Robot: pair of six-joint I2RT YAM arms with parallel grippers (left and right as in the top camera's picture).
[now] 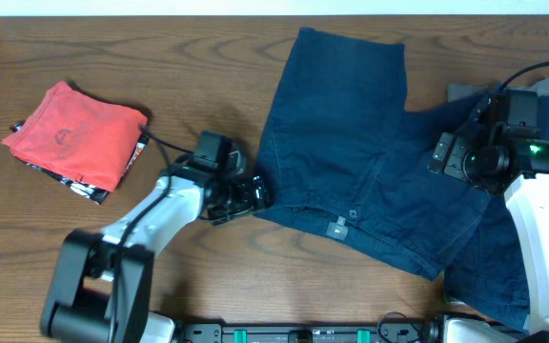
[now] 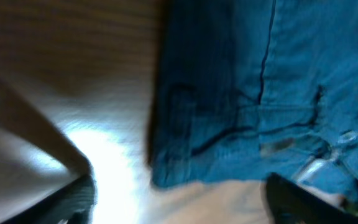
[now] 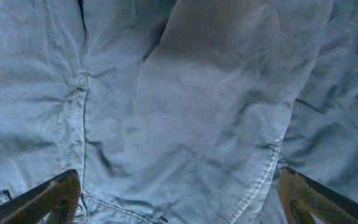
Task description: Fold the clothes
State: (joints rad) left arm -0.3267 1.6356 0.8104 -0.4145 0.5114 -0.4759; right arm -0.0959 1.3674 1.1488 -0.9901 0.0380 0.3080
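Dark navy denim shorts [image 1: 351, 143] lie spread flat on the wooden table, waistband with a small button [image 1: 353, 213] toward the front. My left gripper [image 1: 254, 195] is open and empty at the shorts' left waistband corner, which shows in the left wrist view [image 2: 229, 143]; the fingers straddle bare table just short of the cloth. My right gripper [image 1: 443, 152] is open and empty, hovering over the shorts' right side [image 3: 185, 124]. A folded red piece [image 1: 74, 133] lies at the far left. A second dark denim garment [image 1: 503, 257] lies at the right under my right arm.
A grey cloth [image 1: 465, 92] peeks out behind my right arm at the back right. A patterned black-and-white piece [image 1: 112, 181] lies under the red piece. Bare wooden table [image 1: 189, 76] lies between the red pile and the shorts.
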